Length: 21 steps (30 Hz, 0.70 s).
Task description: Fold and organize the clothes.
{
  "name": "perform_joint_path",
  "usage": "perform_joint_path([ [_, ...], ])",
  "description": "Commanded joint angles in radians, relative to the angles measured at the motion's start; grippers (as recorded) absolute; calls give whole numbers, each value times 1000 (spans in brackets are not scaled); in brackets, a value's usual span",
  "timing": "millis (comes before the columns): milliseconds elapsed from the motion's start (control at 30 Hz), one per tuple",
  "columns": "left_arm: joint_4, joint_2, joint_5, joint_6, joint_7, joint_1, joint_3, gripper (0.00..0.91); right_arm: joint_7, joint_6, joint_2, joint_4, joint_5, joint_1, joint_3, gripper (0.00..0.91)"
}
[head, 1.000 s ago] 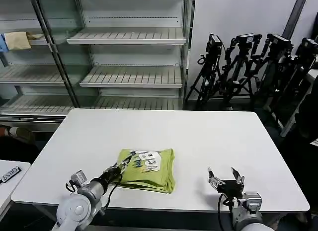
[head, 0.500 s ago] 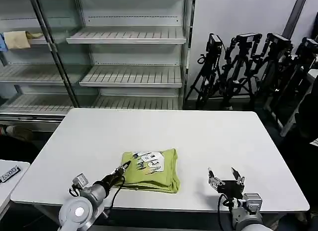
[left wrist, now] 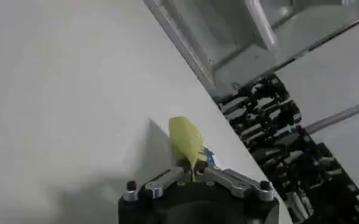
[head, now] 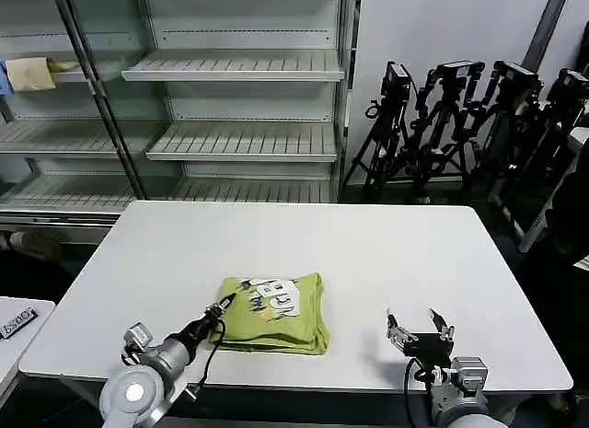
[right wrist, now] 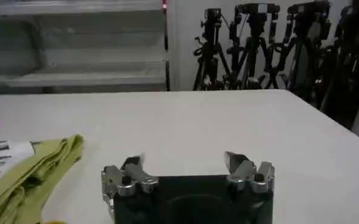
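Note:
The clothes [head: 276, 313], a lime yellow-green T-shirt, lie folded in a compact bundle on the white table [head: 368, 253], white graphic with dark lettering facing up. My left gripper [head: 221, 308] is shut on the bundle's left edge, low over the table near its front. In the left wrist view the gripper [left wrist: 193, 175] pinches a thin fold of the clothes [left wrist: 187, 140] between its jaws. My right gripper [head: 419, 329] stands open near the front edge, well to the right of the shirt. In the right wrist view the gripper [right wrist: 185, 163] holds nothing and the clothes [right wrist: 27, 170] lie off to one side.
Metal shelving [head: 239, 69] stands behind the table, with a pale yellow cloth [head: 32, 74] on an upper left shelf. Black tripods [head: 460, 124] crowd the back right. A small white side table [head: 18, 327] sits at the front left.
The left gripper, holding the shirt's edge, shifted slightly right and then back left, and the bundle moved with it. The right gripper has not moved.

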Motion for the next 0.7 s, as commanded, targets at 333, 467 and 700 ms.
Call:
perform_joint_path([
  [333,-54,482,104,154,42,127,-642,30,-14,11,16,-57,42,130,-66,907],
  [467,-77,654,235,155,114,147,-731,30,-25,20,19,-70,53,154,-77,907],
  [700,-327,571,406,154,52,171,-450,30,-38,36,10,-83,58,131,-65,907],
])
